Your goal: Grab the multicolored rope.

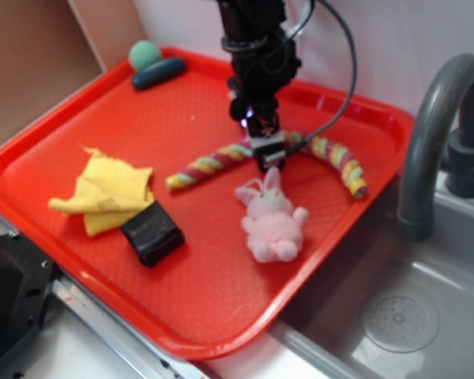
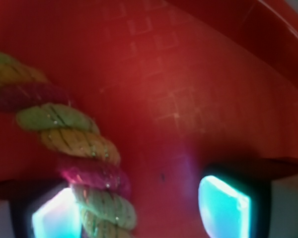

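The black arm reaches down at the upper middle of the frame, its claw (image 1: pixel 269 150) lowered onto the middle of the multicolored rope (image 1: pixel 205 166), which lies in a shallow arch across the far half of the red tray (image 1: pixel 31 178). In the wrist view the claw's two fingers (image 2: pixel 223 210) stand spread, glowing cyan at the bottom corners, and the rope (image 2: pixel 72 144) runs from the upper left down beside the left finger, with bare red tray between them. Just below the claw sits a pink plush bunny (image 1: pixel 272 219). A yellow cloth (image 1: pixel 110 189) lies at the left, a black block (image 1: pixel 152 233) touching its lower edge. A green ball (image 1: pixel 144 54) and a dark oblong piece (image 1: pixel 159 73) rest in the tray's upper left corner. A grey faucet (image 1: pixel 430 134) and sink (image 1: pixel 403 316) fill the right side.
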`<state>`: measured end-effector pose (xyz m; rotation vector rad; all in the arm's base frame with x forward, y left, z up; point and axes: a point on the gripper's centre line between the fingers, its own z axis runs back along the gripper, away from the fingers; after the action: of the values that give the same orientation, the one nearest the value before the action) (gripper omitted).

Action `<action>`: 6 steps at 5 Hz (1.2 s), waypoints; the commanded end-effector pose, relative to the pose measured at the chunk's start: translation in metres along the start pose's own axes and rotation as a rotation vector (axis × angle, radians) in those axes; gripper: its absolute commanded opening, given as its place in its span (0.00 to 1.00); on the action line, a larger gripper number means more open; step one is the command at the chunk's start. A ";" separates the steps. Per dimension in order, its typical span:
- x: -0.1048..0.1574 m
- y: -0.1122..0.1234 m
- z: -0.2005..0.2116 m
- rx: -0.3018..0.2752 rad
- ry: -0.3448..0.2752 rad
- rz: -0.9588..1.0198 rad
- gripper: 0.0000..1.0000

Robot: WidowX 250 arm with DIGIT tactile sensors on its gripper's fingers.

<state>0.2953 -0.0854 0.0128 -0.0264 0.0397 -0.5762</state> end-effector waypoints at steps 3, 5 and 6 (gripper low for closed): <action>-0.007 -0.020 -0.011 0.063 -0.006 -0.012 0.00; -0.019 0.002 0.055 0.084 -0.006 0.204 0.00; -0.039 0.023 0.104 0.062 -0.086 0.400 0.00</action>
<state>0.2756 -0.0424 0.1032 0.0211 0.0153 -0.1847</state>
